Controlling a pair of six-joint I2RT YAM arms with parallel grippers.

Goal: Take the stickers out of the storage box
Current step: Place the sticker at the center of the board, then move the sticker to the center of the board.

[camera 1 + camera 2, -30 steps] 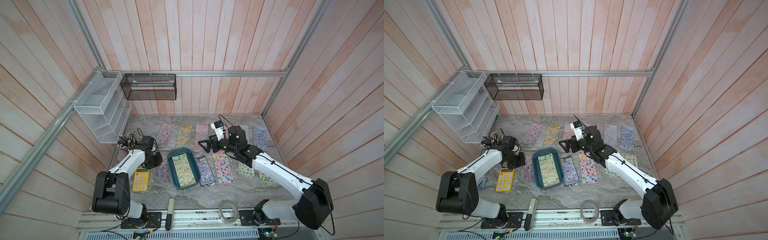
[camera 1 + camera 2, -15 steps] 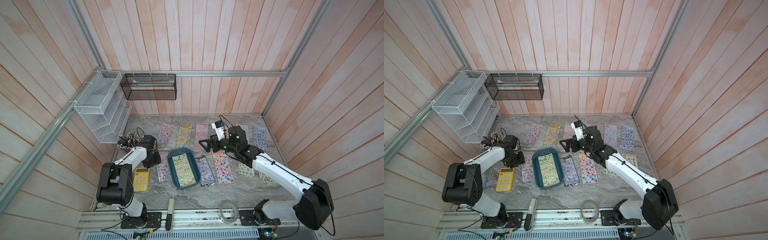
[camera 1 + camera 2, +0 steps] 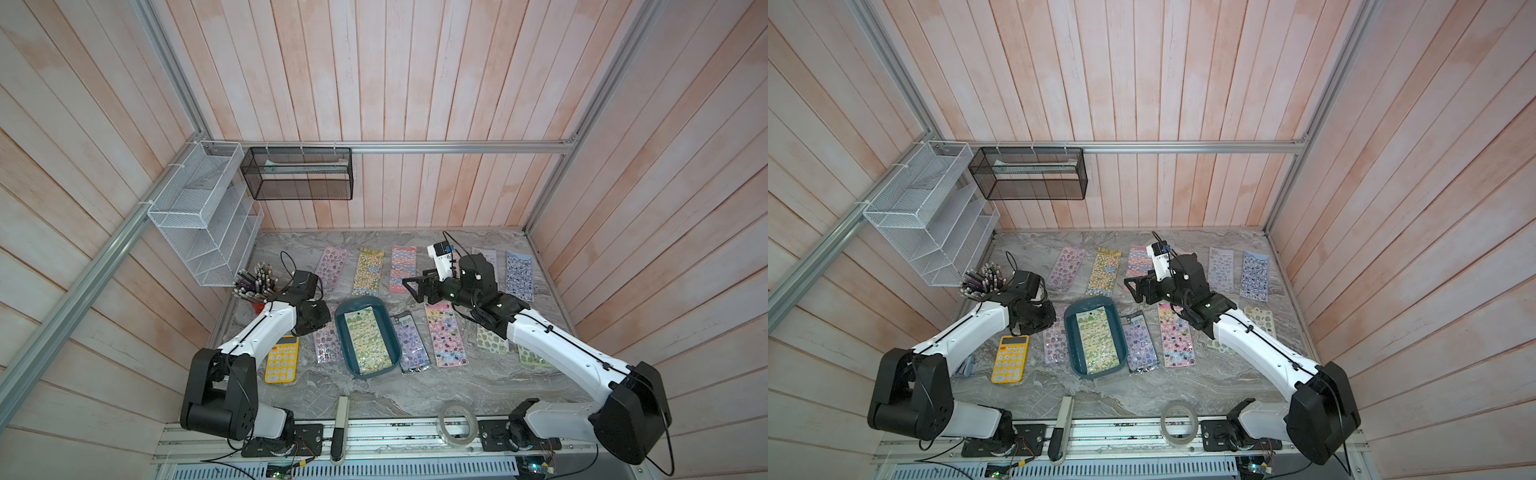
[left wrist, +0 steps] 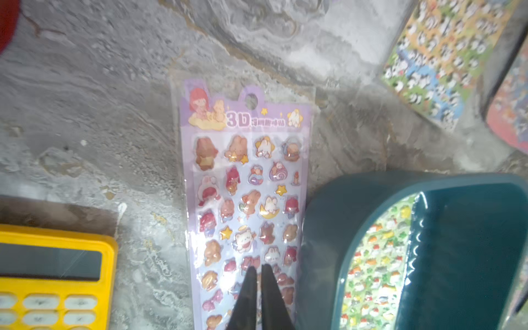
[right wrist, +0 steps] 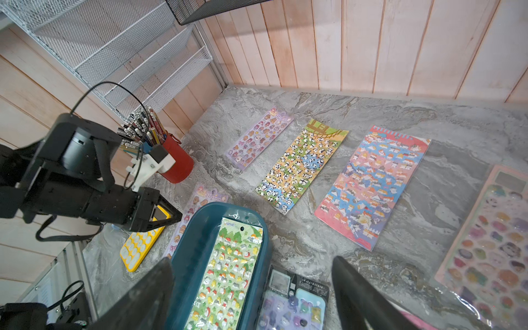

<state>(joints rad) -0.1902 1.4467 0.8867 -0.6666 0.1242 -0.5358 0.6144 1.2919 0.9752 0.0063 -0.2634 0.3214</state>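
The dark teal storage box (image 3: pixel 341 338) (image 3: pixel 1070 338) sits mid-table with one green sheet of the stickers (image 3: pixel 368 340) (image 5: pixel 228 265) lying in it. A purple sheet (image 4: pixel 245 185) (image 3: pixel 326 347) lies flat on the table against the box's left wall (image 4: pixel 320 228). My left gripper (image 4: pixel 257 271) (image 5: pixel 177 215) hangs low over that purple sheet, shut, holding nothing. My right gripper (image 5: pixel 251 261) (image 3: pixel 412 289) hovers high to the right of the box, its jaws wide open and empty.
Several more sticker sheets lie in rows behind and right of the box (image 3: pixel 368 270). A yellow calculator (image 3: pixel 282 359) and a red pencil cup (image 5: pixel 175 163) stand at the left. A tape roll (image 3: pixel 457 419) lies at the front edge. A white wire rack (image 3: pixel 199 220) and a black mesh basket (image 3: pixel 297 174) hang on the walls.
My left wrist has shifted slightly toward the box, over the purple sheet. The right arm has hardly moved.
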